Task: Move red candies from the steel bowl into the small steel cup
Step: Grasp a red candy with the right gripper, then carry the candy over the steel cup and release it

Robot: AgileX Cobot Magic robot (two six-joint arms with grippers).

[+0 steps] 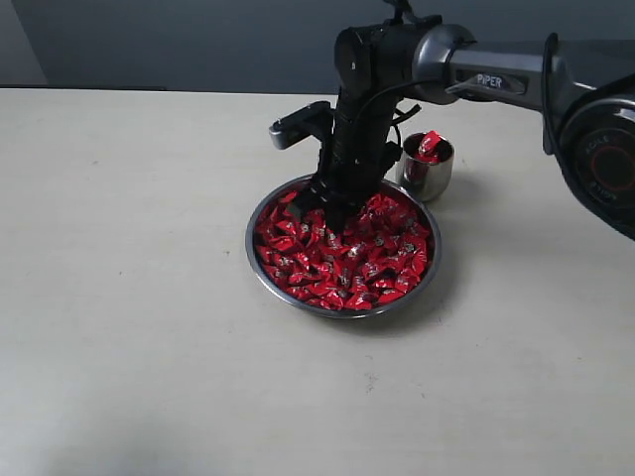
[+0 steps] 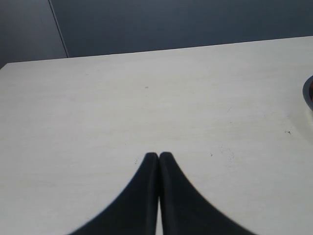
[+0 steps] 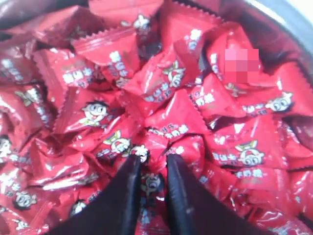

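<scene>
Many red candies [image 1: 342, 253] heaped in steel bowl [image 1: 250, 238], mid-table; one sits in small steel cup [image 1: 429, 177], just beside bowl's far rim. Right gripper [image 3: 152, 164] down in heap, jaws narrowed on one wrapper. Left gripper [image 2: 158, 156] over table [image 2: 146, 98], jaws together. Step: picking. Next, likely: lift clear, carry over cup, release.

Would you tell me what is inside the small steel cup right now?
At least one red candy pokes above the cup's rim; anything deeper is hidden by its wall.
</scene>
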